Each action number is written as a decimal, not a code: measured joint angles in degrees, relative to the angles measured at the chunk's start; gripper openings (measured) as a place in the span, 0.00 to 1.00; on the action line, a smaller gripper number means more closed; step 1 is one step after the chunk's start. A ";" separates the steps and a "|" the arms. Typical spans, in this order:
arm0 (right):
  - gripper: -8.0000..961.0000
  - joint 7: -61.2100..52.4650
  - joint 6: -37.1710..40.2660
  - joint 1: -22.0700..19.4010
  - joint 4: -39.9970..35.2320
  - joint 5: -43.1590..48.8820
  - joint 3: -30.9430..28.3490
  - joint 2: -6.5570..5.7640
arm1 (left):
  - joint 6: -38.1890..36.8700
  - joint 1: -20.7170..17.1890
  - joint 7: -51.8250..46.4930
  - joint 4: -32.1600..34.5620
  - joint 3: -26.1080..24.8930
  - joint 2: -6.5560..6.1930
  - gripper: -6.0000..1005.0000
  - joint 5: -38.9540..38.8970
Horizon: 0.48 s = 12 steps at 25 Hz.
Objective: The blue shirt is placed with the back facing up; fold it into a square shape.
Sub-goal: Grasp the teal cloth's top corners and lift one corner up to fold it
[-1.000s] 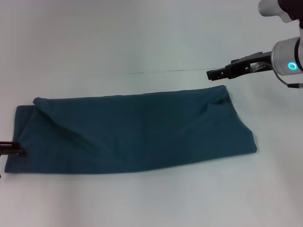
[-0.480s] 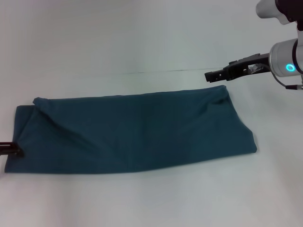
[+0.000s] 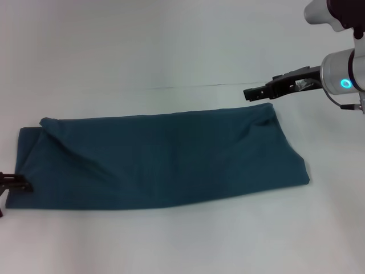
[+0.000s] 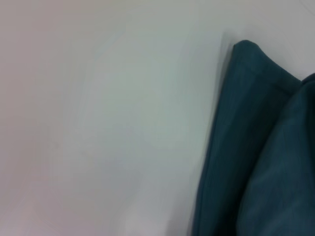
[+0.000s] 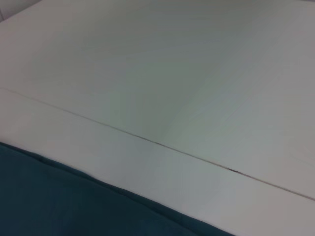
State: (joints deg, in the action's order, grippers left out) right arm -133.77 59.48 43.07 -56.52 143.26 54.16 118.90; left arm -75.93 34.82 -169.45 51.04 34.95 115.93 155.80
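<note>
The right arm is reaching in from the 2 o'clock edge of the head view, its silver wrist section showing a lit blue ring. The right claw (image 3: 248, 93) is pointing toward 9 o'clock and is hovering over the white bench (image 3: 171, 45), just beyond the far right corner of the blue shirt (image 3: 165, 162). It is not touching the cloth and is carrying nothing; whether its fingers are spread or closed cannot be told from this angle.

The left claw (image 3: 14, 183) is showing only as a dark tip at the 9 o'clock edge of the head view, at the near left corner of the blue shirt. It is open and not gripping the cloth (most of the claw is out of frame).

The blue shirt is lying flat on the bench as a long, narrow band, running from 9 o'clock to 3 o'clock across the middle of the head view. It is dark teal-blue and plain, with no lettering showing. A diagonal crease is running from its far left corner toward the middle, and a small pucker is sitting near the far right corner. The right end is slanting, with its near corner reaching farther out.

The left wrist view is showing a folded, doubled edge of the shirt against bare bench. The right wrist view is showing the shirt edge, plus a thin dark seam line (image 5: 157, 143) crossing the bench beyond it.
</note>
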 joint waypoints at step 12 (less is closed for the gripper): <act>0.96 -0.02 0.18 -0.21 0.00 0.18 0.62 0.15 | 1.07 1.88 0.30 -2.59 -0.14 -0.08 0.92 -0.20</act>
State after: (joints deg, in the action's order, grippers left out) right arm -133.79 59.67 42.86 -56.52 143.44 54.79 119.05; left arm -74.86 36.69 -169.16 48.45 34.81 115.85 155.60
